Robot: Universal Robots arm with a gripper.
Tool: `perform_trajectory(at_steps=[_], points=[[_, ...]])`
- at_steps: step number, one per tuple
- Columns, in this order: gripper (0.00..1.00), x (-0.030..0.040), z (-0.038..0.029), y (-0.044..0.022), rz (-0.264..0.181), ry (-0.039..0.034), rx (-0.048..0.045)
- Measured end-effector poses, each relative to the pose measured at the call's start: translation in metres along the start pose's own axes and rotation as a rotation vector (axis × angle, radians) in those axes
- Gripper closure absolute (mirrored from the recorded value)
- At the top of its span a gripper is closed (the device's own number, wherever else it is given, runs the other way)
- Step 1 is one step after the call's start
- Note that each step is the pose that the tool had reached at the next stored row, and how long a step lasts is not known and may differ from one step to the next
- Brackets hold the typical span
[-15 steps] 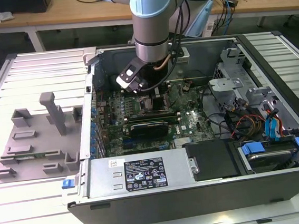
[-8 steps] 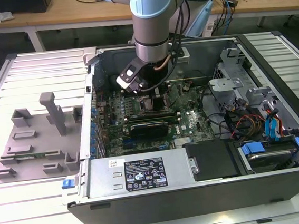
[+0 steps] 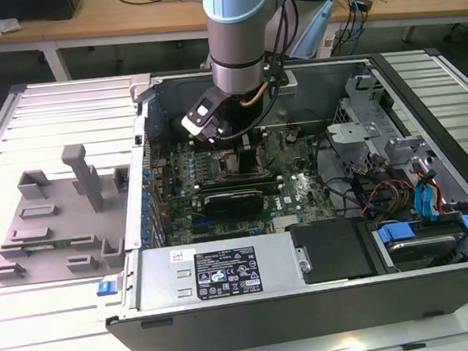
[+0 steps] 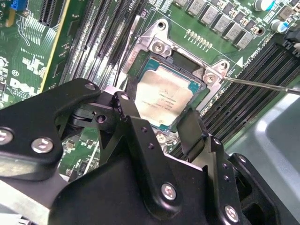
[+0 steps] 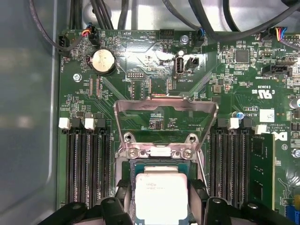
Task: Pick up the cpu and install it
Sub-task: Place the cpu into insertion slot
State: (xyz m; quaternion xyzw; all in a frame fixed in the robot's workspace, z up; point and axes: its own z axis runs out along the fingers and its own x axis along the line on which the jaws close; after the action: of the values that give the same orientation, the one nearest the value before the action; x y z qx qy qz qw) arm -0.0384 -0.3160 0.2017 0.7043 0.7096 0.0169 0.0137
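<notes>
Sitting in the socket point(image 4: 159, 47), the cpu point(image 4: 164, 96) is seemingly clasped by the fingers point(image 4: 125, 110) — released askew, the socket could be damaged.

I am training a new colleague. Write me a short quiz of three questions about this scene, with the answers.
1. True or false: the socket frame stands open.
2. Where is the tool? A: above the board. B: above the drives. C: outside the case.
3. Which silvery square part is nearest the tool?
Key: 1 true; 2 A; 3 the cpu.
</notes>
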Motion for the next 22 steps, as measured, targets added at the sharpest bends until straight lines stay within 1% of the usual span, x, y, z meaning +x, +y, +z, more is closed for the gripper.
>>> perform_trajectory(at_steps=[2,8,16,17,18,22], points=[[0.39,0.0,-0.0004,0.0,0.0,0.0001,-0.0001],[0.39,-0.0001,0.0022,-0.0006,0.0,0.0,-0.0001],[0.39,-0.0001,0.0026,-0.0006,0.0,-0.0001,0.0],[0.4,-0.0001,0.0026,-0.0006,0.0,-0.0007,0.0002],[0.46,-0.0001,0.0026,-0.0006,0.0,-0.0005,0.0001],[0.46,-0.0001,0.0028,-0.0006,0.0,-0.0001,0.0]])
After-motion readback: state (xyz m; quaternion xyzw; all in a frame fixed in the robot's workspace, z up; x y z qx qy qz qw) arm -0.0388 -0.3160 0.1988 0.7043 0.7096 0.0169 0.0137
